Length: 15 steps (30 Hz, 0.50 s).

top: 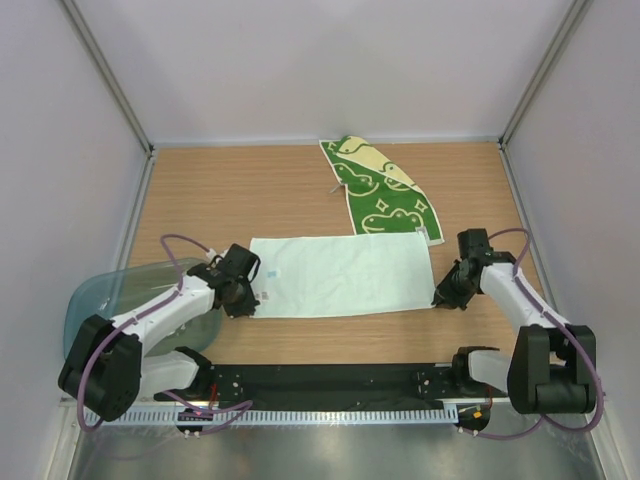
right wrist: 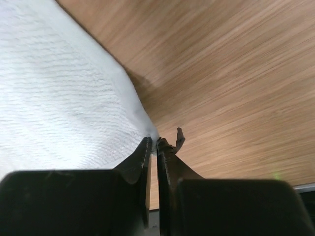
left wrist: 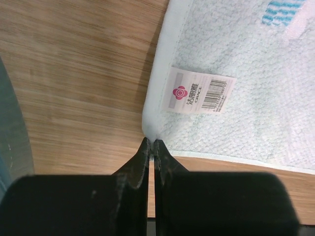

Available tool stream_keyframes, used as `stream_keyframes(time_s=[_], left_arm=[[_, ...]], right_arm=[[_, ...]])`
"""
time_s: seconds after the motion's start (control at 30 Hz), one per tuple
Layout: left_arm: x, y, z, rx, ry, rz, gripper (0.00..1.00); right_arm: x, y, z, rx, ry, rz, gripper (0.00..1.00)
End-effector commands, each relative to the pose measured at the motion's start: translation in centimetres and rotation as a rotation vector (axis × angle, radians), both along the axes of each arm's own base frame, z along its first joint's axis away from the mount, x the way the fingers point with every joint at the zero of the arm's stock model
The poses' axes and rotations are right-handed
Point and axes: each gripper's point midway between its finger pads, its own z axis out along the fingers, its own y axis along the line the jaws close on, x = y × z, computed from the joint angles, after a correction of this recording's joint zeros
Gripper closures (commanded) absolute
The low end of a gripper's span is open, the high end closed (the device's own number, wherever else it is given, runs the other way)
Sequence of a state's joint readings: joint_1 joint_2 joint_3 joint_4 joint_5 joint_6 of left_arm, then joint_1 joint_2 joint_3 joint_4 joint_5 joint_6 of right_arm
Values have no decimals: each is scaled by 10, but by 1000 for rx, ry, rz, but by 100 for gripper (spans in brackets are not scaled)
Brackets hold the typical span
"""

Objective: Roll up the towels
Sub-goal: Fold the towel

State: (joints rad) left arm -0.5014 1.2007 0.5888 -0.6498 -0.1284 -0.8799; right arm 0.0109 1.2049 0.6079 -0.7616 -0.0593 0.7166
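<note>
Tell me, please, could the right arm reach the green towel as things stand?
Probably yes: the green towel lies just beyond the right end effector, with bare table between. But it seems pinched on the mint towel and must release first.

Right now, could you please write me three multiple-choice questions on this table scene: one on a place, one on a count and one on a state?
1. Where does the green patterned towel lie relative to the pale mint towel?
A. In front of it, at the near edge
B. Behind it, toward the right
C. On top of its middle

2. How many towels lie on the table?
A. One
B. Two
C. Three

3. What state is the pale mint towel in?
A. Spread flat
B. Rolled into a tight tube
C. Crumpled in a heap

Answers:
1 B, since the top view shows it further back and to the right.
2 B, since only the green one and the mint one show.
3 A, since it lies as a flat rectangle.
</note>
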Motion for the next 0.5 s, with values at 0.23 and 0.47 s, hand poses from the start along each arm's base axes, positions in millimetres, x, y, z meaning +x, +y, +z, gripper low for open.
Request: stream_keyframes(time_s=[0.23, 0.47], left_arm=[[7, -25, 34, -120, -23, -56, 100], [33, -35, 75, -127, -92, -84, 100]], right_arm=[[15, -13, 58, -2, -162, -51, 99], [46, -9, 76, 21, -214, -5, 99]])
